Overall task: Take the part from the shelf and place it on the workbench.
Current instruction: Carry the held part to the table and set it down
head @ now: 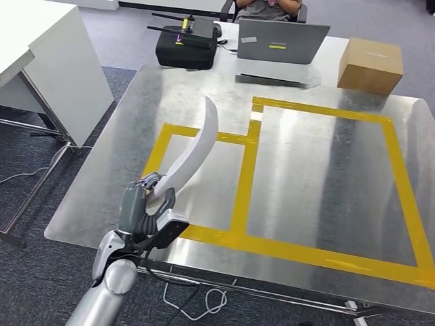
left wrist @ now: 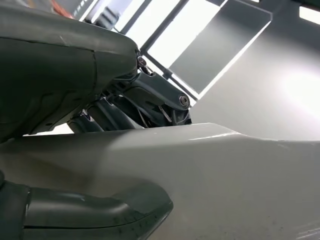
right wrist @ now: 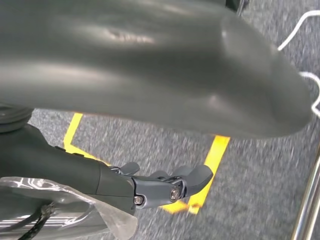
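The left hand (head: 146,204) is reaching in over the near-left edge of the workbench (head: 308,163) and is gripping the lower end of the part (head: 192,153), a long, curved white blade-shaped piece. The part is rising out of the hand and sweeping away and to the right, its tip standing tilted above the smaller yellow-taped box (head: 246,163) on the shiny metal top. In the left wrist view the part (left wrist: 226,180) is lying broad and pale between the thick grey thumb (left wrist: 94,210) and the darker fingers (left wrist: 151,97), which are pressing against it from opposite sides. The right hand (right wrist: 166,187) is hanging low over grey carpet crossed by yellow floor tape (right wrist: 211,160); its fingers are lying loosely extended and holding nothing. Beyond the part, a larger yellow-taped box (head: 400,176) is marking the right side of the top. Further off are sitting a black case (head: 185,51) with a radio controller on it, a grey laptop (head: 279,42) and a cardboard box (head: 370,64), with a seated person (head: 266,8) behind them.
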Available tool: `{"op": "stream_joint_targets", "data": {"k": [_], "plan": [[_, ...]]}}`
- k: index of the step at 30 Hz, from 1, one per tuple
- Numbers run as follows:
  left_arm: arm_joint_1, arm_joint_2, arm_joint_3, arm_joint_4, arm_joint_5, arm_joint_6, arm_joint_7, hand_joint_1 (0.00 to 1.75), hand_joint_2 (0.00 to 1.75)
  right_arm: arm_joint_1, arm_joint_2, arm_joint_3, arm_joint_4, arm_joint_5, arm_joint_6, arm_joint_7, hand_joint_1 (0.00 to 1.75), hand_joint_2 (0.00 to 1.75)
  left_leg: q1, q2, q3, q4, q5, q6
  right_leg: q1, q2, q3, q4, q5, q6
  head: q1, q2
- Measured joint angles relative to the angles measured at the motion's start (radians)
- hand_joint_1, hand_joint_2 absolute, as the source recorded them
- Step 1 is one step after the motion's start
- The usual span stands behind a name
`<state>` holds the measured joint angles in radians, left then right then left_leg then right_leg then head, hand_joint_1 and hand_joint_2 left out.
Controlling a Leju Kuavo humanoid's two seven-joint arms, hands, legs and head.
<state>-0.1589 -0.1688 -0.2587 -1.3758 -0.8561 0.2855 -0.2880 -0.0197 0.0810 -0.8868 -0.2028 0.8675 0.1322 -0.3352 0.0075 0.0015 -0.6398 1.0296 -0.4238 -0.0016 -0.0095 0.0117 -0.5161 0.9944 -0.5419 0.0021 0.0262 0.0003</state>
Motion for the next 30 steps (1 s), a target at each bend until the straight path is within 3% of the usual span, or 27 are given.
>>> {"op": "stream_joint_targets", "data": {"k": [5, 8, 10, 16, 20, 21, 25, 30], "plan": [[-0.130, 0.015, 0.014, 0.171, -0.206, -0.021, 0.136, 1.75, 1.75, -0.009, 0.000, 0.001, 0.001, 0.027, 0.011, 0.001, 0.00, 0.00, -0.004, -0.003, 0.000, 0.000, -0.003, 0.010, -0.002, -0.003, 0.004, -0.009, 0.002, 0.006, 0.000, 0.000], [-0.203, 0.020, 0.013, 0.283, -0.277, -0.046, 0.185, 1.75, 1.75, -0.013, 0.000, 0.001, 0.001, 0.037, 0.017, 0.000, 0.00, 0.00, -0.006, -0.002, -0.001, 0.001, -0.003, 0.012, -0.006, -0.002, 0.004, -0.011, 0.003, 0.030, -0.001, 0.000], [-0.244, 0.021, 0.010, 0.352, -0.315, -0.055, 0.206, 1.75, 1.75, -0.014, 0.001, 0.001, 0.001, 0.039, 0.021, -0.002, 0.00, 0.00, -0.007, -0.003, -0.001, 0.002, -0.002, 0.013, -0.007, -0.003, 0.004, -0.011, 0.003, 0.039, -0.001, 0.000], [-0.350, 0.015, -0.031, 0.552, -0.452, -0.089, 0.274, 1.75, 1.75, -0.020, 0.004, 0.001, 0.001, 0.042, 0.025, -0.002, 0.00, 0.00, -0.006, -0.003, 0.000, 0.001, -0.001, 0.014, -0.006, -0.003, 0.005, -0.010, 0.003, 0.040, -0.001, 0.000], [-0.389, 0.007, -0.056, 0.642, -0.480, -0.095, 0.289, 0.00, 1.75, -0.023, 0.007, 0.001, 0.001, 0.043, 0.026, -0.001, 0.00, 0.00, -0.005, -0.002, 0.000, 0.001, 0.000, 0.013, -0.005, -0.003, 0.013, -0.007, 0.003, 0.040, -0.001, 0.000], [-0.397, 0.006, -0.060, 0.662, -0.483, -0.095, 0.288, 0.00, 1.75, -0.024, 0.008, 0.001, 0.001, 0.043, 0.027, -0.001, 0.00, 0.00, -0.005, -0.002, 0.000, 0.001, 0.000, 0.013, -0.004, -0.003, 0.013, -0.007, 0.003, 0.040, -0.001, 0.000], [-0.406, -0.003, -0.065, 0.710, -0.455, -0.063, 0.249, 0.00, 0.00, -0.025, 0.012, 0.001, 0.002, 0.038, 0.025, 0.005, 0.00, 0.00, -0.004, -0.002, 0.000, 0.001, 0.000, 0.012, -0.003, -0.003, 0.013, -0.007, 0.002, 0.040, -0.001, 0.000], [-0.379, -0.014, -0.026, 0.703, -0.310, -0.034, 0.122, 0.00, 0.00, -0.023, 0.016, -0.001, 0.002, 0.029, 0.017, 0.014, 0.00, 0.00, -0.003, -0.002, 0.001, 0.000, 0.000, 0.012, -0.002, -0.003, 0.013, -0.006, 0.002, 0.039, -0.001, 0.000]]}}
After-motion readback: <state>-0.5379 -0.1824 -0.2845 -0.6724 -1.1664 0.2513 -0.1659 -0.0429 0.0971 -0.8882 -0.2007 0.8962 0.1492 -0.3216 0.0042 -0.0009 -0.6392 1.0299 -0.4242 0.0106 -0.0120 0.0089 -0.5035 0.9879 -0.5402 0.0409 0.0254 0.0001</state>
